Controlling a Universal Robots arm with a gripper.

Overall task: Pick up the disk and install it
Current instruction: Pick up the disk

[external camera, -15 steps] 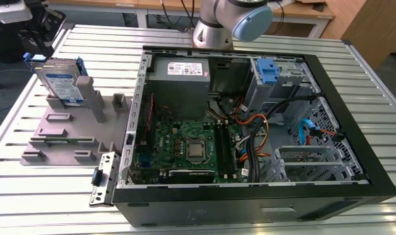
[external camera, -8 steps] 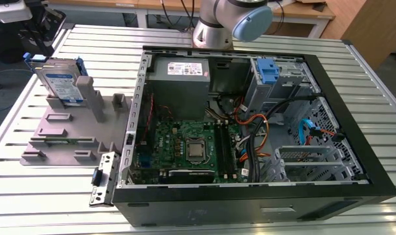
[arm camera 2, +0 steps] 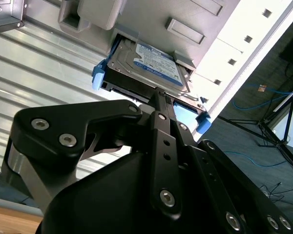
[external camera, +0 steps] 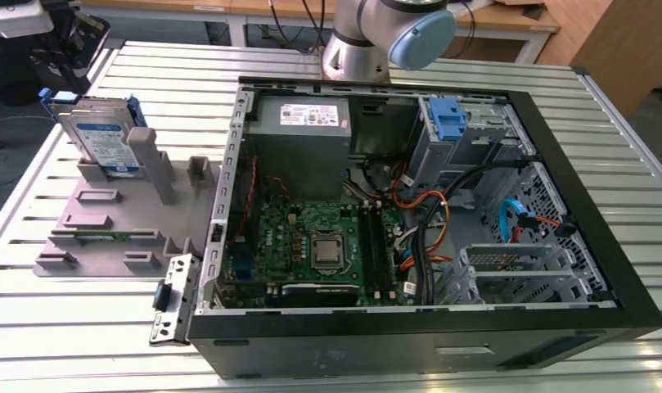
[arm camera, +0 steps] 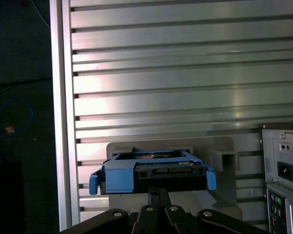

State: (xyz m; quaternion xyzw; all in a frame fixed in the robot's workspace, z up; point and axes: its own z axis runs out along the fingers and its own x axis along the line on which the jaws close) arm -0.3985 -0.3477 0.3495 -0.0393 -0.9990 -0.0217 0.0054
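While the disk (external camera: 104, 139) stands on edge in the slot of the grey fixture (external camera: 101, 221), it is not picked up: in the exterior view it sits free, nothing touching it, at that view's left and just outside the open computer case (external camera: 592, 246). Fixture sits on the slatted table (external camera: 47, 327). Label face leans back a little, blue rails along the edges. In the first wrist view the gripper (arm camera: 159, 192) looks straight down its own axis at the disk's (arm camera: 154, 175) upper edge, so the disk lies ahead of the fingertips, roughly centred on them, and I judge it apart, not in contact. Fingers are pressed together on nothing. Key relation: the disk's long upper edge runs parallel to the line along which the jaws open, as far as the finger links show, not across it; the thin dimension lies at right angles to that line. The second wrist view agrees: gripper (arm camera 2: 157, 92) tip aimed at the near edge of the disk (arm camera 2: 154, 66), label side facing that camera.
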